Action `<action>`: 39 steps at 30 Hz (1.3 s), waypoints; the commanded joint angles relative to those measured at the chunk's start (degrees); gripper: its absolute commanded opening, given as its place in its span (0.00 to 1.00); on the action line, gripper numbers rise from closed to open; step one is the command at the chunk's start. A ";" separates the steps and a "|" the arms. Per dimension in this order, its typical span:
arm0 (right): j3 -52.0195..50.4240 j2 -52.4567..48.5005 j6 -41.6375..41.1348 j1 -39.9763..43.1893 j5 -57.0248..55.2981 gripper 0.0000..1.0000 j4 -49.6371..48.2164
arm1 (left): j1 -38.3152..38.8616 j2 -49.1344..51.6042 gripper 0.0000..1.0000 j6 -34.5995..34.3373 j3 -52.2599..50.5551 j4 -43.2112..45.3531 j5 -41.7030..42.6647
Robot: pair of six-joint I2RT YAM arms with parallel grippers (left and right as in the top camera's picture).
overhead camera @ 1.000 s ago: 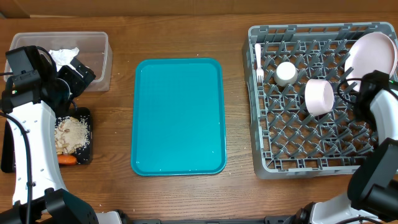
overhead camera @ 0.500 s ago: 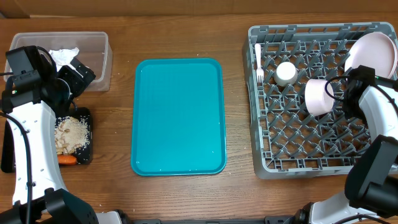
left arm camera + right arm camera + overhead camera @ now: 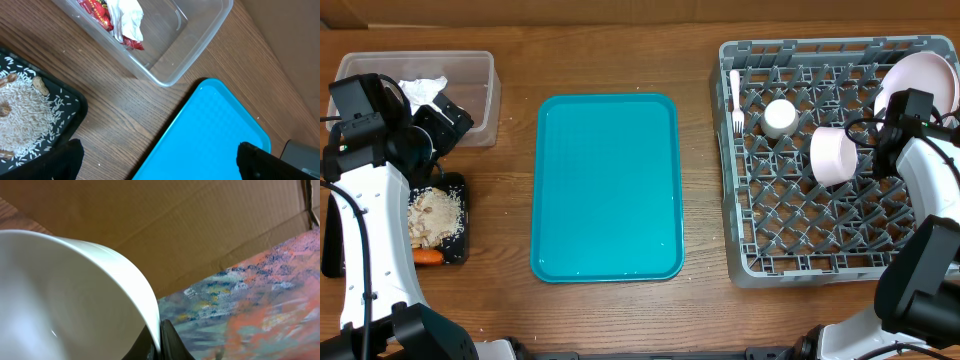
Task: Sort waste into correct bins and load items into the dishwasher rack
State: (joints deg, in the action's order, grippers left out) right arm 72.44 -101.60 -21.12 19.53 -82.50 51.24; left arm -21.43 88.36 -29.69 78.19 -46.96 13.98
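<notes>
Overhead, the right gripper [image 3: 872, 150] is seen over the rack [image 3: 790, 240], pointing right, away from a bowl [image 3: 834, 155] that is tipped on its side above the pegs. How the jaws stand cannot be told from there. It is shown by the right wrist view: the two dark fingers [image 3: 172, 347] are closed almost together on another dish's thin white rim, one on each face of the wall. Beyond the rim only cardboard and a colourful painted surface are shown in that view, nothing of the rack. Overhead, a cup [image 3: 780, 118] is seen among the pegs to the far side of the bowl from the gripper. Past it, a fork [image 3: 735, 100] lies along the rack's edge, and a plate [image 3: 920, 82] leans in the corner just behind the wrist.

The left gripper [image 3: 445, 120] is held beside the tub [image 3: 485, 95], and its opening is masked overhead by the arm. In the left wrist view the fingers [image 3: 62, 160] are spread wide at the lower corners, with nothing held between them. Ahead of them the tub is shown to hold a napkin [image 3: 127, 20] and a red wrapper [image 3: 97, 11]; overhead only the napkin can be made out. The black tray [image 3: 80, 107] with scraps [image 3: 22, 110] lies next to one finger and a teal tray [image 3: 215, 130] next to the other. A carrot [image 3: 428, 257] at the black tray's near end is caught only overhead.
</notes>
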 commanded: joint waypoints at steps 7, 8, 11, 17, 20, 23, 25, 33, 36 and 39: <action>-0.11 -3.06 6.64 0.13 -1.05 0.04 -2.51 | -0.31 0.26 1.00 -0.31 0.37 0.04 0.46; -0.13 -3.41 6.86 0.13 -1.03 0.04 -2.51 | -0.31 0.26 1.00 -0.31 0.37 0.04 0.46; -0.13 -4.76 7.93 0.00 -1.05 0.04 -2.80 | -0.31 0.26 1.00 -0.31 0.37 0.04 0.46; -0.13 -5.88 7.91 -0.37 -1.01 0.04 -3.23 | -0.31 0.26 1.00 -0.31 0.37 0.04 0.46; -0.11 -5.88 8.11 -1.29 -0.96 0.07 -4.04 | -0.31 0.26 1.00 -0.31 0.37 0.04 0.46; -0.09 -5.88 8.50 -1.92 1.68 0.18 -5.25 | -0.31 0.26 1.00 -0.31 0.37 0.02 0.46; -0.09 -5.88 11.41 -2.21 6.84 0.18 -5.40 | -0.31 0.26 1.00 -0.31 0.37 0.04 0.46; 0.74 -5.62 14.53 -4.66 23.52 0.27 -3.80 | -0.31 0.26 1.00 -0.31 0.37 0.04 0.46; 3.61 -5.40 14.25 -6.03 30.32 0.40 -1.38 | -0.31 0.26 1.00 -0.31 0.37 0.04 0.46; 6.82 -5.31 11.52 -6.29 35.63 0.51 1.62 | -0.31 0.26 1.00 -0.31 0.37 0.04 0.46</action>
State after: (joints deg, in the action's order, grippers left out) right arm 76.01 -106.06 -6.70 12.75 -60.14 51.09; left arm -21.43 88.36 -29.69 78.19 -46.98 13.98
